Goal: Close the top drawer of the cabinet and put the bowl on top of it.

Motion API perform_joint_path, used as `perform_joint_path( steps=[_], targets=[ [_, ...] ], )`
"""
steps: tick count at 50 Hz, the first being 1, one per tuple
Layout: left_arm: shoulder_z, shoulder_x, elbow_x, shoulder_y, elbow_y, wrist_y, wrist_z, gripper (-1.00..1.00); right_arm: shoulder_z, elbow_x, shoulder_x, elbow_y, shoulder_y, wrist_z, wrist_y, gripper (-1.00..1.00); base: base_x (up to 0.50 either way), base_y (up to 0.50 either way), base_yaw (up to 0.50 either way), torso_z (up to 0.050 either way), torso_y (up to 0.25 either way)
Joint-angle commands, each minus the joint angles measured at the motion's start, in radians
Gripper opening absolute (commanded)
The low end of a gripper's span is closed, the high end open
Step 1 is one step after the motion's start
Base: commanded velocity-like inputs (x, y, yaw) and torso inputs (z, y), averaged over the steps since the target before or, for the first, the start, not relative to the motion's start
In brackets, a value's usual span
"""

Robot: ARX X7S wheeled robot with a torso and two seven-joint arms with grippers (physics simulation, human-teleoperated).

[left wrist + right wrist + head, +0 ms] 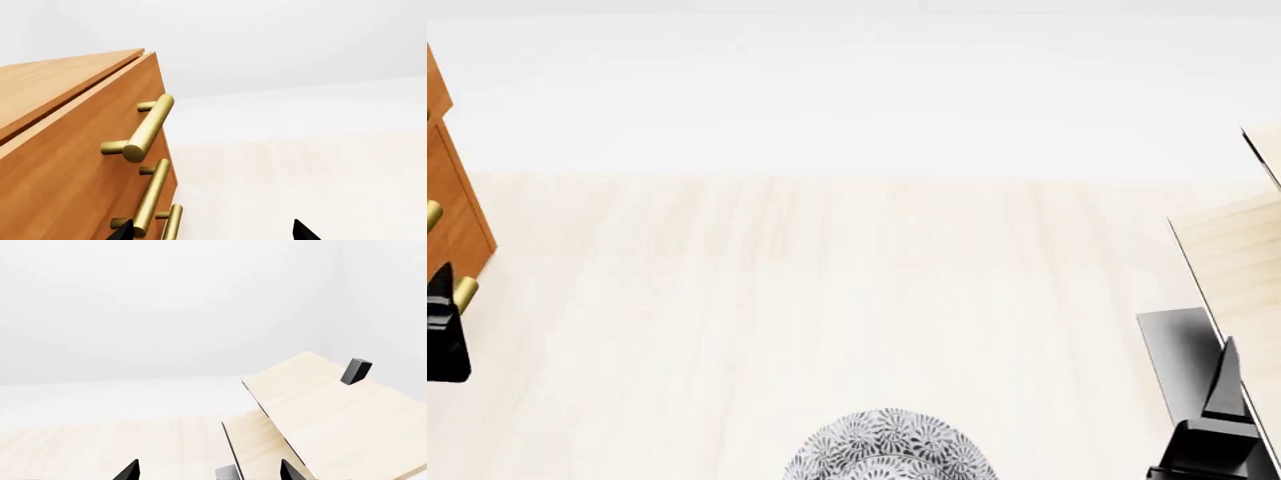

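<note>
The orange-brown cabinet (47, 85) fills one side of the left wrist view and shows as a sliver at the left edge of the head view (451, 205). Its top drawer (73, 165) carries a brass bar handle (148, 129). A dark gap runs between the drawer front and the cabinet's top slab. My left gripper (213, 235) is open, with one fingertip beside the lower handles and nothing between the fingers. The patterned bowl (889, 448) sits on the floor at the head view's bottom edge, between the arms. My right gripper (210, 472) is open and empty, far from the bowl.
A pale wooden rack (320, 410) with a grey base (1178, 352) stands at the right, close to my right gripper (1225, 410). A small dark block (355, 371) sits on the rack. Two more brass handles (152, 197) lie below the top one. Pale floor lies between cabinet and rack.
</note>
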Motion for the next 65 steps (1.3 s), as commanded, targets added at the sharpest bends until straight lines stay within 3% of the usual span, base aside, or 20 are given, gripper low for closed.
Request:
perform_joint_path(
  steps=[1, 14, 65],
  targets=[
    [0.053, -0.004, 0.082, -0.031, -0.133, 0.105, 0.035, 1.00, -0.027, -0.024, -0.001, 0.012, 0.003, -0.002, -0.012, 1.00, 0.00, 0.00, 0.00, 0.000, 0.000],
    [0.008, 0.004, 0.065, -0.055, -0.222, 0.105, 0.036, 1.00, -0.064, -0.055, -0.004, 0.033, 0.007, -0.008, -0.028, 1.00, 0.00, 0.00, 0.00, 0.000, 0.000],
    [0.008, -0.047, 0.108, -0.026, -0.213, 0.147, 0.022, 1.00, -0.085, -0.023, 0.011, 0.024, 0.021, 0.013, -0.030, 1.00, 0.00, 0.00, 0.00, 0.000, 0.000]
  ],
)
